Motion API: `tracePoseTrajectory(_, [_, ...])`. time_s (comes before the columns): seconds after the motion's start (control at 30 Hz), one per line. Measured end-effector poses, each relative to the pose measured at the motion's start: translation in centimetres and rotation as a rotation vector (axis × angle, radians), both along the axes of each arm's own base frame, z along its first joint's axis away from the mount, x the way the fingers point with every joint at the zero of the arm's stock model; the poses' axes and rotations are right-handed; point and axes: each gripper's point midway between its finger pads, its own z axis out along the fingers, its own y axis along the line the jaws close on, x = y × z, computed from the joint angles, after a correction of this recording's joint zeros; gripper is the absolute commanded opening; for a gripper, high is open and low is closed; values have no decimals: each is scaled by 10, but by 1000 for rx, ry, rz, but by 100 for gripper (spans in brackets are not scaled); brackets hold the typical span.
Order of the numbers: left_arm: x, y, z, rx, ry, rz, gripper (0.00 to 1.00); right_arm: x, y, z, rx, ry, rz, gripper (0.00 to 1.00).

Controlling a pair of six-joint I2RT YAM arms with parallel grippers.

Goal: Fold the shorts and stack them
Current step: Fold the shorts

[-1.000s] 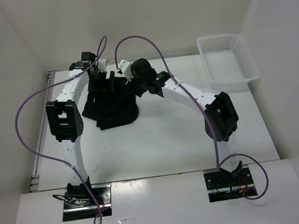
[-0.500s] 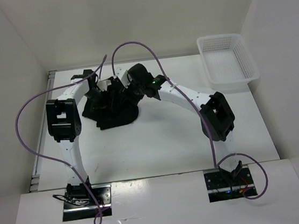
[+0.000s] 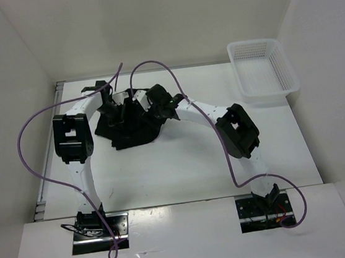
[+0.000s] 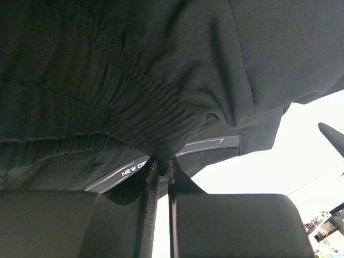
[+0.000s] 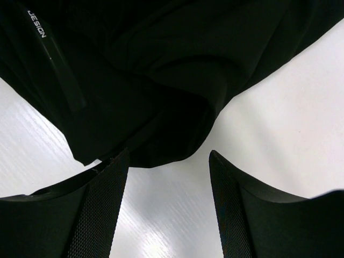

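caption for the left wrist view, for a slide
Close-up: left pincer pinches a bunched fold of the black shorts

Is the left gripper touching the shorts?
Touching. The left wrist view shows the left gripper closed on a bunched fold of the shorts at its fingertips.

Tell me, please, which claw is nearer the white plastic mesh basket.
Right. The right claw is at the black fabric shorts, well left of the basket; the left claw grips the shorts farther left.

White mesh basket, table corner
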Motion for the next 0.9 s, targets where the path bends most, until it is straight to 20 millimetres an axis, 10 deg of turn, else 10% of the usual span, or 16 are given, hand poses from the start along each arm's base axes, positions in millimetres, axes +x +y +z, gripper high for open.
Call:
tracePoseTrajectory(0.07, [0, 1, 0, -1, -1, 1, 1, 0, 0, -4, -2, 8, -6, 66])
tracePoseTrajectory(0.3, [6, 10, 15, -19, -30, 30, 0, -1, -2, -8, 4, 20, -37, 63])
tracePoseTrajectory(0.63, [29, 46, 113, -27, -267, 111, 0, -7, -7, -31, -12, 73, -78, 17])
tracePoseTrajectory(0.7, [25, 51, 115, -17, -261, 124, 0, -8, -6, -37, -12, 83, -83, 2])
tracePoseTrajectory(0.9, [3, 58, 90, 6, -156, 142, 0, -4, -7, -52, -32, 89, -103, 0])
